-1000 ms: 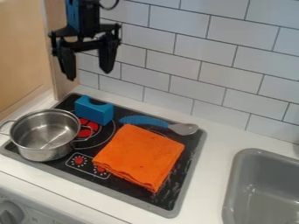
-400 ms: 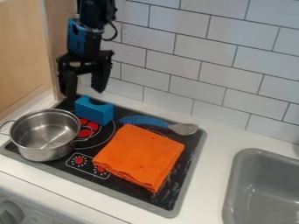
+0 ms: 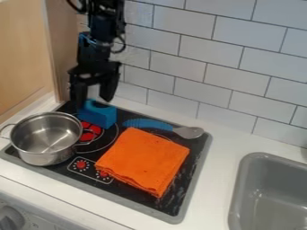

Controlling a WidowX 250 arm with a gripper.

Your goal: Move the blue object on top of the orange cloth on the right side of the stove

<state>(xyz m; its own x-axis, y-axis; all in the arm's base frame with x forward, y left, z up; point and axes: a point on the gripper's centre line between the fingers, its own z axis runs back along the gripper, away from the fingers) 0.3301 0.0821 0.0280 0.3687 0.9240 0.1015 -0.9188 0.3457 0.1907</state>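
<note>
Knob (image 3: 10, 218) first, at our near left, on the front below the counter (image 3: 219, 184); to the right we see the grey sink (image 3: 264, 156). On the stove (image 3: 195, 157) we find the orange cloth (image 3: 142, 159), folded and lying flat right of the middle, and the steel pot (image 3: 45, 139) upright at the left. Beyond the cloth we see the spoon (image 3: 146, 124), its blue handle toward the block and its grey head to the right. The blue block (image 3: 98, 116) stands on the stove near the far left corner, behind the pot, off the cloth. Just over it we see the gripper (image 3: 92, 103) pointing down, its fingers spread; whether they touch the block we cannot tell. Farthest from us are white tiles (image 3: 234, 72), with a wooden panel (image 3: 24, 49) to their left.
</note>
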